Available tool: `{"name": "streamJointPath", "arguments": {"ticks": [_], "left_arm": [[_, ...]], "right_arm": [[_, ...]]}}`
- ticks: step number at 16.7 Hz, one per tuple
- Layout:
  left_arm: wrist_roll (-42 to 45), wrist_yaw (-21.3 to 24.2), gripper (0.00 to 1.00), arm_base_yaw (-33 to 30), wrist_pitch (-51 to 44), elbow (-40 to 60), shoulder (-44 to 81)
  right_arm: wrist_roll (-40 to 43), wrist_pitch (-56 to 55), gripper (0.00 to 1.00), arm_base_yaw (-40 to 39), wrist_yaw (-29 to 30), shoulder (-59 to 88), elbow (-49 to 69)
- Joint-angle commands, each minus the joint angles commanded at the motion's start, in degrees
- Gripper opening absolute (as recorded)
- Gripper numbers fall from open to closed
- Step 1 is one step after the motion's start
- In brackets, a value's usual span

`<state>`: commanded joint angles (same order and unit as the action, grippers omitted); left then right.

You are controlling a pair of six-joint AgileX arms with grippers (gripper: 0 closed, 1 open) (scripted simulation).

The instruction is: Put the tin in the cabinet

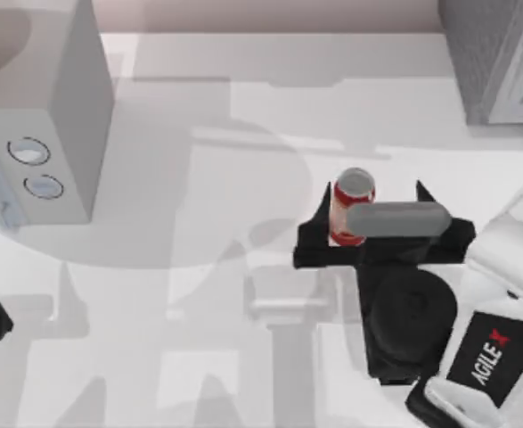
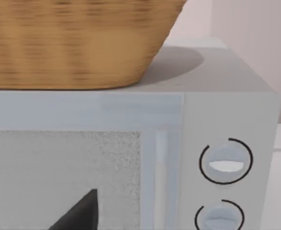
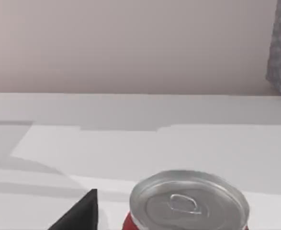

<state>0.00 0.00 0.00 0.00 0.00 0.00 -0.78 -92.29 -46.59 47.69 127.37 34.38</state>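
White tabletop point(image 1: 199, 294) runs pale and bare under both arms, crossed by soft grey shadows; nearest on it, right of centre in the top view, my right gripper point(image 1: 374, 198) stands spread, one dark fingertip on each side of the tin point(image 1: 354, 189), which sits upright with its silver top showing close in the right wrist view; whether the fingers touch its sides I cannot tell. By my reading the grasp is the step in hand: the fingers must close on the tin, then lift and carry it to the cabinet point(image 1: 497, 58) at the far right corner. My left arm is parked at the left edge, facing the pale grey box with two dials point(image 1: 38, 125), a woven basket point(image 2: 78, 43) on top; beyond rises a plain pinkish wall point(image 3: 130, 43).
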Motion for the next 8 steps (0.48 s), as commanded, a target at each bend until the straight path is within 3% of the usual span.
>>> {"name": "streamJointPath", "arguments": {"ticks": [8], "left_arm": [[0.0, 0.0, 1.0, 0.0, 0.0, 0.0, 0.0]], "right_arm": [[0.16, -10.62, 1.0, -4.47, 5.56, 14.25, 4.13]]}}
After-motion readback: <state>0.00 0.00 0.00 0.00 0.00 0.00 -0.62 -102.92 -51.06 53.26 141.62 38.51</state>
